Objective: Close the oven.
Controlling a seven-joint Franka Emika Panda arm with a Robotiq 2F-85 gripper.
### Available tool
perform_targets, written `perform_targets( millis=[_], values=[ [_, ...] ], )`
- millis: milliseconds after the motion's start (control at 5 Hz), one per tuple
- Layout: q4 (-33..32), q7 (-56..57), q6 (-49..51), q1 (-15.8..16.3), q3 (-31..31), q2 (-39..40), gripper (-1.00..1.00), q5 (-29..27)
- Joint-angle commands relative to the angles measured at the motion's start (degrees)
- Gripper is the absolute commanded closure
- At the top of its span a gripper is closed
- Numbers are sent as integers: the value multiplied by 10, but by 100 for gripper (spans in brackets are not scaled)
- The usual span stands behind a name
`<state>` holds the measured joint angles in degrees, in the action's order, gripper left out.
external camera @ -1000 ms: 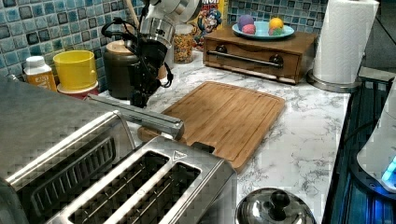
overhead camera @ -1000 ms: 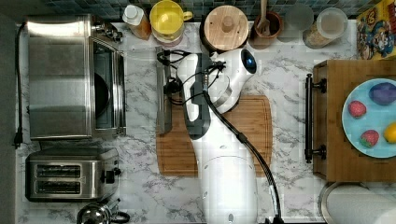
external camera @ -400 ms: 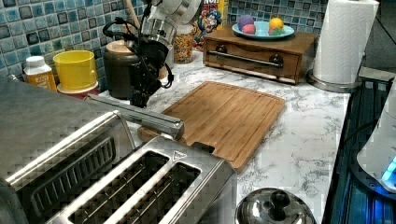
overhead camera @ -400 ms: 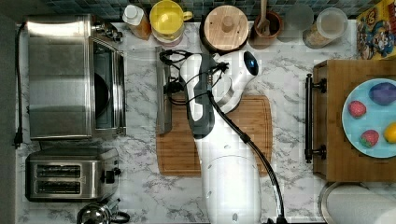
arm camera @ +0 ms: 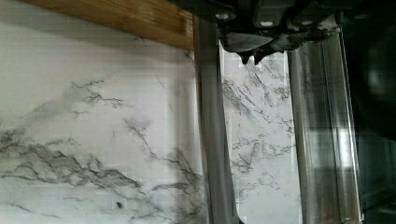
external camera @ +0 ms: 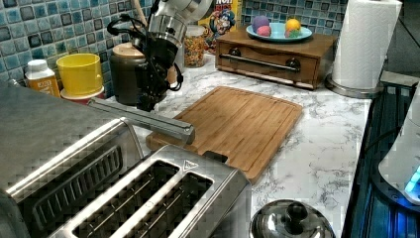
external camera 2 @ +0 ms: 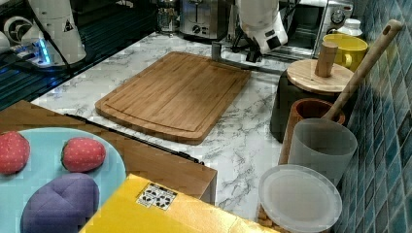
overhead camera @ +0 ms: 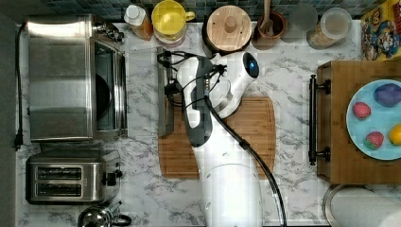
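**Arm edged up at the handle; door barely raised**

Since a second ago the arm has risen a little, at the handle [overhead camera: 165, 94]. The door [overhead camera: 142, 85] has risen slightly with it and no longer lies quite flat.

Location: the oven [overhead camera: 61, 75] stands at the top view's left on the marble counter, above the toaster [overhead camera: 71, 177]. Its door is dropped open toward the board [overhead camera: 255, 137], and the handle's lower end overlaps the board's edge.

Gripper [arm camera: 251, 57]: in the wrist view the two tips sit pinched together with nothing between them. They lie over the strip of marble between the handle bar and the door's steel frame. In the left view the gripper [external camera: 147, 101] hangs just behind the bar, low and near it.

Progress, as I judge it: the approach is done. The lift itself has just begun. Left to do: swing the door up and press it shut against the oven front.

Unclear:
- Where the tips touch the bar; black cables cover them in the top view.
- The right view's look at the gripper, which the arm's white casing blocks.
- The oven's cavity, which is dark.
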<state>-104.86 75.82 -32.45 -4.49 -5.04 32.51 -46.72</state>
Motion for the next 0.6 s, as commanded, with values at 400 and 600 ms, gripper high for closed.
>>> perform_targets(
  millis=[400,600],
  values=[
    [98,-236,-42,187,-106,-139,100,229],
    [107,-300,-44,224,-88,-141,100,315]
  ],
)
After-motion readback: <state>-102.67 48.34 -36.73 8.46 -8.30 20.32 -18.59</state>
